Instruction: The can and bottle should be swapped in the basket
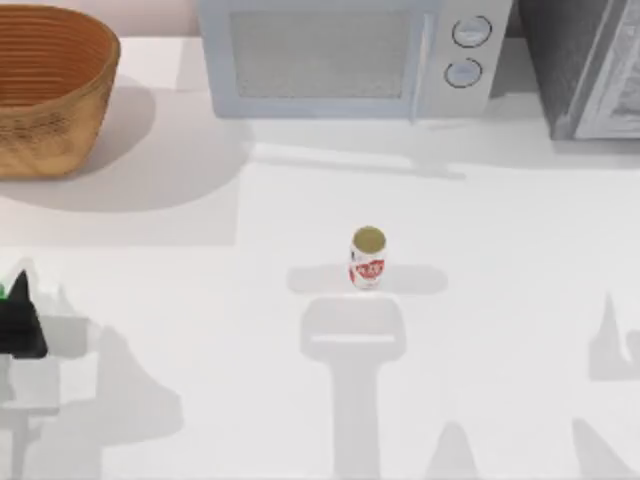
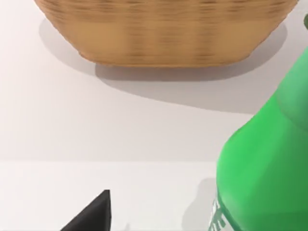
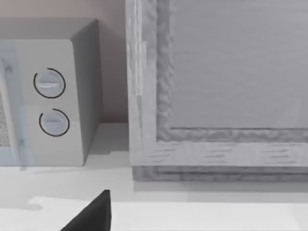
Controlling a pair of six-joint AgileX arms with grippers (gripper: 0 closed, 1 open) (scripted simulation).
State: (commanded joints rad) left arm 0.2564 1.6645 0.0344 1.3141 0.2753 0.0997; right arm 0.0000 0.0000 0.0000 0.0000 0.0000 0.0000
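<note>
Top view, can [image 1: 368,259] upright mid-table, basket [image 1: 50,95] far left, left end effector [image 1: 18,318] beside bottle [image 2: 269,168]

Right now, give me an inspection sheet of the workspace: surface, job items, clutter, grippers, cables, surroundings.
Surface: white table, arm shadows across its near part.
Can: upright on the table near the centre, outside the basket.
Bottle: green, close to the left wrist camera, outside the basket; a green sliver shows at the left gripper.
Basket: far left corner of the table; nothing seen inside the part in view.
Clutter: nothing seen.
Grippers: left gripper at the table's left edge by the bottle; grasp cannot be confirmed. Right gripper faces the appliances.
Cables: nothing seen.
Surroundings: microwave at the back, grey appliance far right.
</note>
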